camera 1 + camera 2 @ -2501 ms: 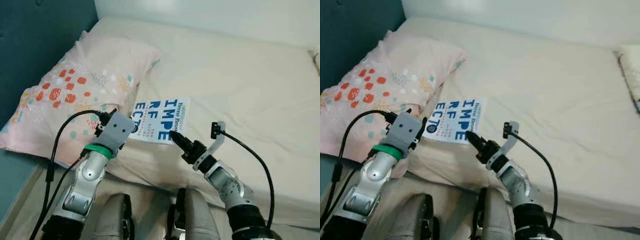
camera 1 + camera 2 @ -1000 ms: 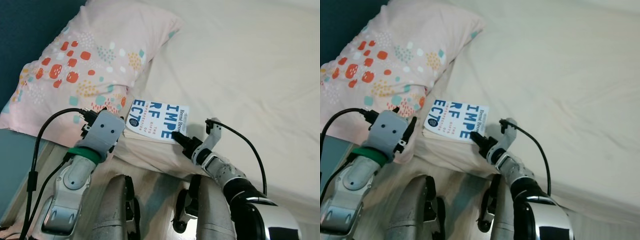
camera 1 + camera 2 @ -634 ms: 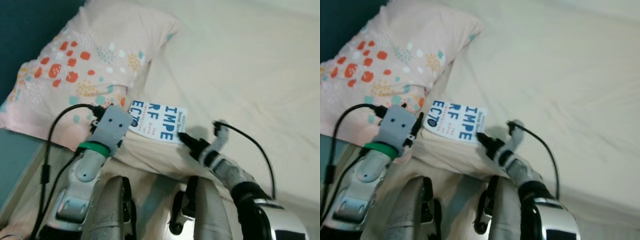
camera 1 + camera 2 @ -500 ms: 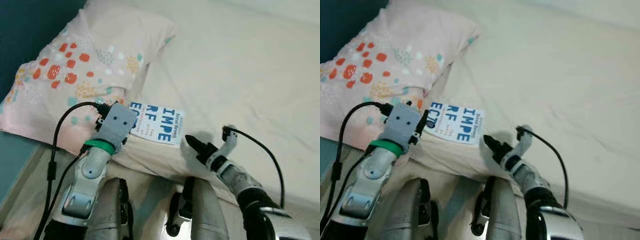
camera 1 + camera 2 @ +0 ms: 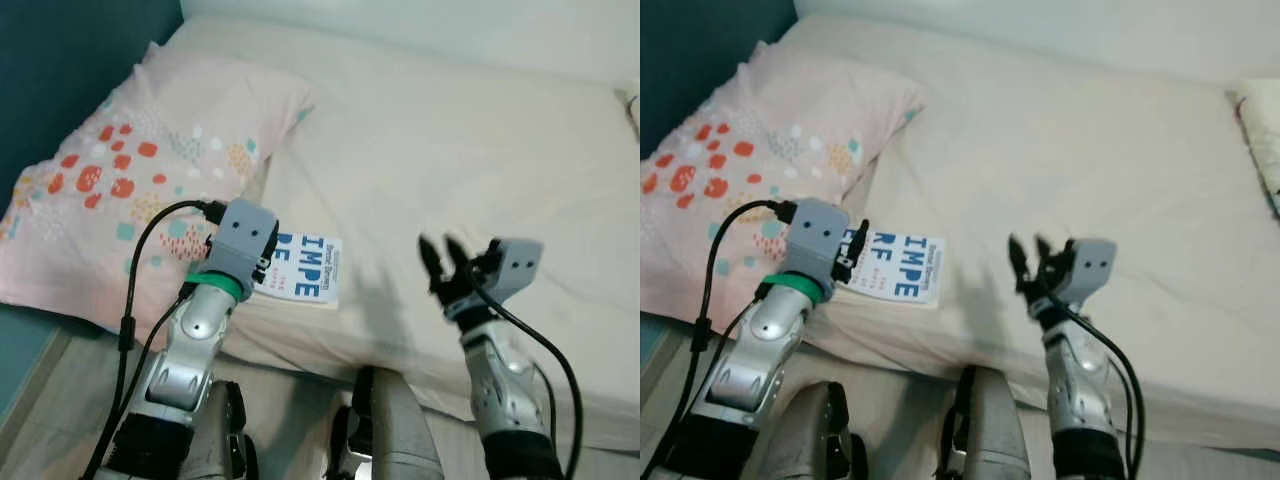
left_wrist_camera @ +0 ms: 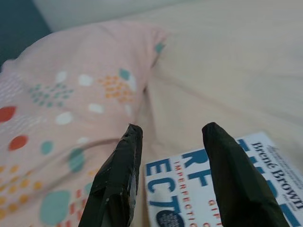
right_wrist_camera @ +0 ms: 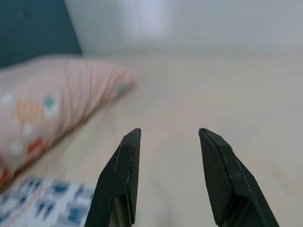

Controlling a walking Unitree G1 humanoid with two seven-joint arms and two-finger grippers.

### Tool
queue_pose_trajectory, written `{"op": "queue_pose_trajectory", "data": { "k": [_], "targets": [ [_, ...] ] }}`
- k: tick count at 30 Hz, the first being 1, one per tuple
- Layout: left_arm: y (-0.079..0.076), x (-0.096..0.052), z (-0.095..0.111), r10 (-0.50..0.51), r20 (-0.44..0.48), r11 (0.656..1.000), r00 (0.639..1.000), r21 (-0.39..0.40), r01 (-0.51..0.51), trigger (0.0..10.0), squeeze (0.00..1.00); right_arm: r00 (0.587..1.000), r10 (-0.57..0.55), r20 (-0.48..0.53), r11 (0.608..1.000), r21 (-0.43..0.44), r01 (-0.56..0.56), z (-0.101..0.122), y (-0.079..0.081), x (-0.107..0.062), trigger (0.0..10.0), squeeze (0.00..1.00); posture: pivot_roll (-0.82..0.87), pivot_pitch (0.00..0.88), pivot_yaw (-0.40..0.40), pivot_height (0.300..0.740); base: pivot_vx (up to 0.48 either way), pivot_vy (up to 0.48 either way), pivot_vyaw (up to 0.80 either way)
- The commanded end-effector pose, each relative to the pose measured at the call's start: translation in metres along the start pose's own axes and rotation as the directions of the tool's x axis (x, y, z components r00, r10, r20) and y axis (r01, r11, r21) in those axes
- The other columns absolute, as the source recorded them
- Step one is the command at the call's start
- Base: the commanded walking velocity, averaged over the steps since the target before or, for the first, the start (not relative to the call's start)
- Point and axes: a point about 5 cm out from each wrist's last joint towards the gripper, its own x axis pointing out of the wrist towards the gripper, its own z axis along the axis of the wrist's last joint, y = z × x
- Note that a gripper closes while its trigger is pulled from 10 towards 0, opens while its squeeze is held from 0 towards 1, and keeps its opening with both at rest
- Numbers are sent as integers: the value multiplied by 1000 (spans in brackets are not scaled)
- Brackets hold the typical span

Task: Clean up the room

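Note:
A white book [image 5: 305, 268] with big blue letters lies flat on the cream bed, close to its near edge and next to a pink spotted pillow [image 5: 130, 190]. My left gripper [image 6: 173, 128] hovers open over the book's [image 6: 227, 184] pillow-side end, nothing between its fingers. My right gripper [image 5: 438, 250] is raised above the sheet to the right of the book, open and empty, pointing toward the back wall. The book [image 7: 42, 198] shows blurred to its lower left.
The cream bed sheet [image 5: 450, 140] stretches away to the back wall. A dark teal headboard [image 5: 60, 60] stands at the left. A second pillow [image 5: 1262, 130] pokes in at the far right. Wooden floor [image 5: 30, 400] runs along the bed's near side.
My right gripper has drawn back from the book's edge, moved right and up, and its fingers now stand apart. The book stays on the bed. The camera has shifted.

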Motion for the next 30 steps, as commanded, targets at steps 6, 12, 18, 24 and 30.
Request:
{"op": "queue_pose_trajectory", "data": {
  "k": [6, 12, 18, 24, 30],
  "targets": [
    [19, 2, -16, 108, -85, 985, 991, -128, -118, 10000, 0, 999, -29, 32, 998, -59, 31, 0, 21, 2, 10000, 0, -70, 40, 11, 606, 0, 0, 0],
    [34, 4, -8, 228, -21, 968, 973, -99, -229, 10000, 0, 999, -47, 9, 999, -20, 47, -2, 23, -2, 10000, 0, -66, 40, 2, 606, 0, 0, 0],
    [49, 4, 15, 367, 161, 924, 916, 50, -379, 10000, 0, 997, -77, 2, 997, 9, 77, -5, 22, -1, 10000, 0, -54, 36, -8, 606, 0, 0, 0],
    [52, 4, 29, 382, 221, 914, 898, 55, -402, 10000, 0, 995, -98, 0, 995, -9, 98, -5, 20, 4, 10000, 0, -46, 36, -13, 620, 0, 0, 0],
    [46, 7, 21, 328, 161, 943, 931, -2, -332, 10000, 0, 994, -106, 7, 994, -26, 106, -1, 17, 4, 10000, 0, -43, 39, -14, 638, 0, 0, 0]
  ]
}}
